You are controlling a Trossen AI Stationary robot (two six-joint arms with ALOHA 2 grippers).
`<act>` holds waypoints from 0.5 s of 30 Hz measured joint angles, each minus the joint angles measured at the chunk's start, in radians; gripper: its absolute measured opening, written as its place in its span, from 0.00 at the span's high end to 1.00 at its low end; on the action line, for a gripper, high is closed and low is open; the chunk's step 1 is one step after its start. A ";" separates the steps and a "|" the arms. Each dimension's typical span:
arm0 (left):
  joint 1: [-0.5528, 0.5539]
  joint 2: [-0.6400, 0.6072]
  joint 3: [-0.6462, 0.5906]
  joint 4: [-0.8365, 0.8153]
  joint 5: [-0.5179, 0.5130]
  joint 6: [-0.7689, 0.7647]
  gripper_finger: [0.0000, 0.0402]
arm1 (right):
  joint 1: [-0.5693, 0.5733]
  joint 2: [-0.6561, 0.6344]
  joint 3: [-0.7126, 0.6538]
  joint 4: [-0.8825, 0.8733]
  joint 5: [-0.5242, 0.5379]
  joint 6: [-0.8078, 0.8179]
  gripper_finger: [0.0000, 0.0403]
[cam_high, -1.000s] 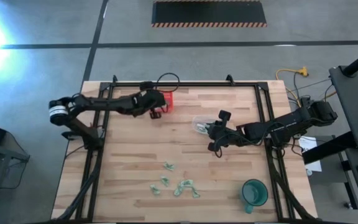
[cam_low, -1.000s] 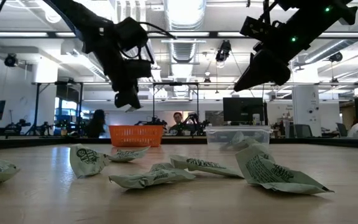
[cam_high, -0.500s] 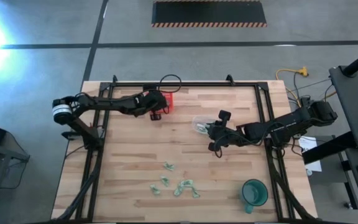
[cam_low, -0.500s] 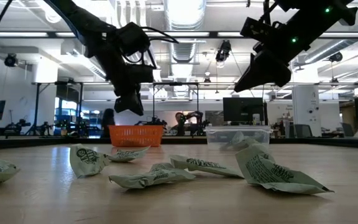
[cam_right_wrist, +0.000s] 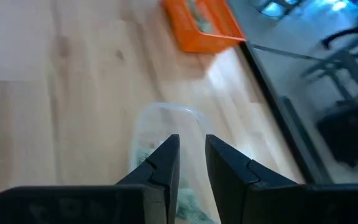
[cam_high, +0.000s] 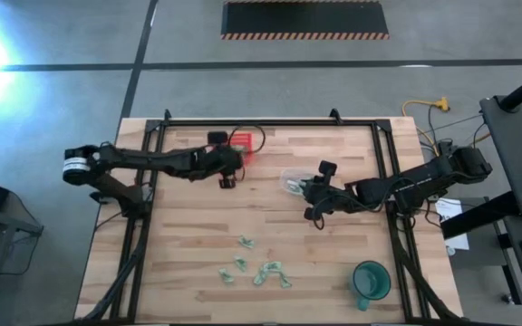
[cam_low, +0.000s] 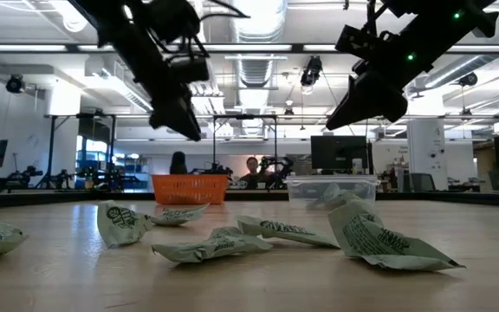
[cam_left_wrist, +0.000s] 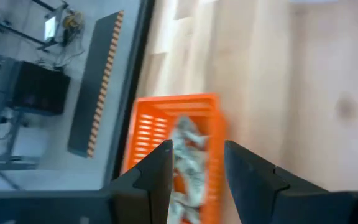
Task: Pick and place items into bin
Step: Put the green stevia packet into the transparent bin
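left wrist view: left gripper (cam_left_wrist: 196,163), fingers apart and empty, hangs over the orange bin (cam_left_wrist: 151,134) holding green packets (cam_left_wrist: 188,146); right gripper (cam_right_wrist: 191,155) narrow above a clear tub (cam_right_wrist: 166,121).

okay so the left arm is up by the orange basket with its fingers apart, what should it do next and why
Probably swing back to the loose green packets at the near edge and pick another. The left gripper hangs open and empty above the orange basket, which already holds packets, so that drop looks done. The right gripper waits over the clear tub.
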 joint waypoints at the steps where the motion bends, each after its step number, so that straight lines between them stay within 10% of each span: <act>1: -0.024 -0.014 -0.003 -0.020 0.000 -0.030 0.68 | 0.000 0.000 -0.001 0.010 -0.030 -0.012 0.83; 10: -0.198 -0.090 -0.089 -0.055 0.000 -0.196 0.68 | 0.001 0.000 -0.012 0.244 -0.553 -0.146 0.83; 15: -0.232 -0.092 -0.139 -0.061 0.000 -0.270 0.68 | 0.030 0.050 -0.013 0.382 -0.678 -0.153 0.83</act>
